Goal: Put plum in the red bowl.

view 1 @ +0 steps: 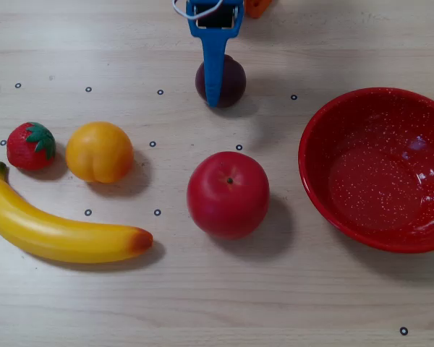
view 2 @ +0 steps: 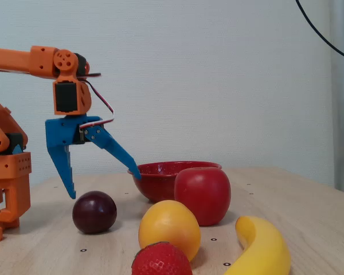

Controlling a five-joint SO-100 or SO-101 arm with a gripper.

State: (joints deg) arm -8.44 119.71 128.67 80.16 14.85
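On the pale wooden table (view 1: 202, 303), seen from overhead, a strawberry (view 1: 30, 145) lies far left with a banana (view 1: 58, 233) curving below it and an orange-yellow fruit (view 1: 99, 151) just to its right. Further right, near the top edge, the plum (view 1: 231, 78) rests on the table, partly covered by a blue finger of the gripper (view 1: 214, 79) that reaches down from the top of the picture. Below the plum, apart from it, sits the red apple (view 1: 228, 194). The red bowl (view 1: 325, 130) stands at the right edge, empty, well apart from the plum.

In the fixed view the orange arm (view 2: 23, 57) comes in from the left and the gripper (view 2: 103, 183) hangs over the plum (view 2: 94, 212) with its jaws spread wide: one blue finger (view 2: 63, 166) points almost straight down to the plum's left, its tip just above the fruit, and the other slants out to the right toward the red bowl (view 2: 155, 172). Neither finger is seen touching the plum. The apple (view 2: 202, 195), the orange-yellow fruit (view 2: 169, 229), the strawberry (view 2: 161, 259) and the banana (view 2: 264, 246) stand in the foreground.
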